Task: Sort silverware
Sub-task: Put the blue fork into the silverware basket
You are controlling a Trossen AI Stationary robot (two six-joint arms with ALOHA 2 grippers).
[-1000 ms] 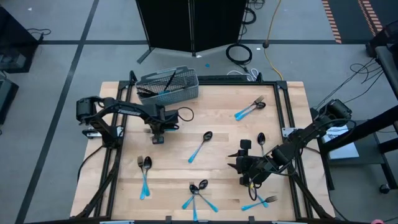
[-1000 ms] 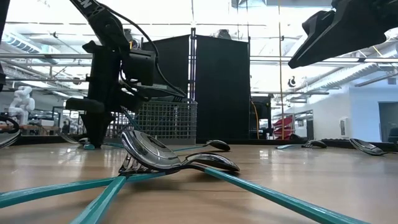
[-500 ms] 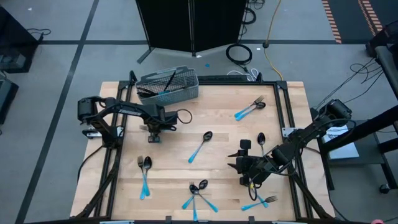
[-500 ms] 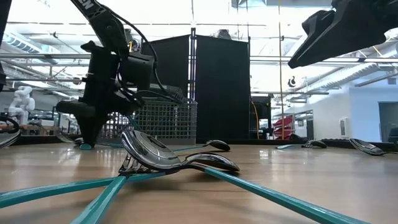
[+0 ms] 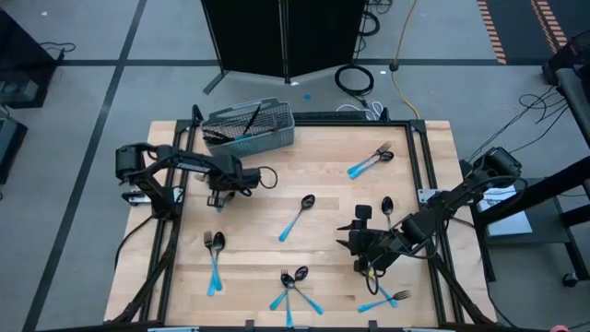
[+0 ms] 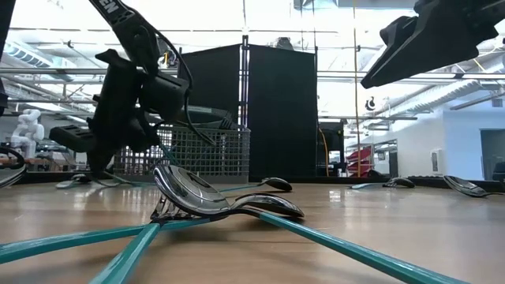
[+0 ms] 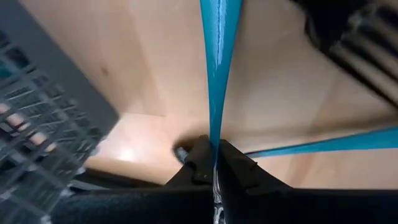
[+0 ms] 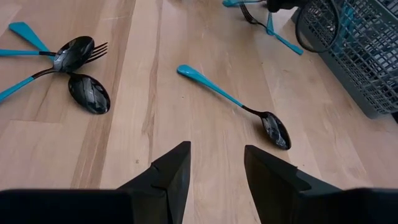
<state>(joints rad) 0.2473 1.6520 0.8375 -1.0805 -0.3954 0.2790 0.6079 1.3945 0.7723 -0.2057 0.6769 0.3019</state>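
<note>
A blue-handled piece [image 7: 219, 68] is pinched in the closed left gripper [image 7: 213, 163] near the basket [image 5: 249, 129] at the worktop's far-left corner. Light, stiff, slippery handles are judged best gripped mid-length (heads taper). The right gripper [image 8: 214, 165] hangs half-open, empty, above bare wood.

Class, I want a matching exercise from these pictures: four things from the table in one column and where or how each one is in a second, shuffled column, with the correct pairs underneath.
Things
1. left gripper
2. right gripper
3. wire basket
4. lone spoon

States
A. lies flat near the table's middle
B. open, holding nothing, above bare wood
C. stands at the table's far edge
D. shut on a blue handle

Pairs: 1-D, 2-B, 3-C, 4-A
</note>
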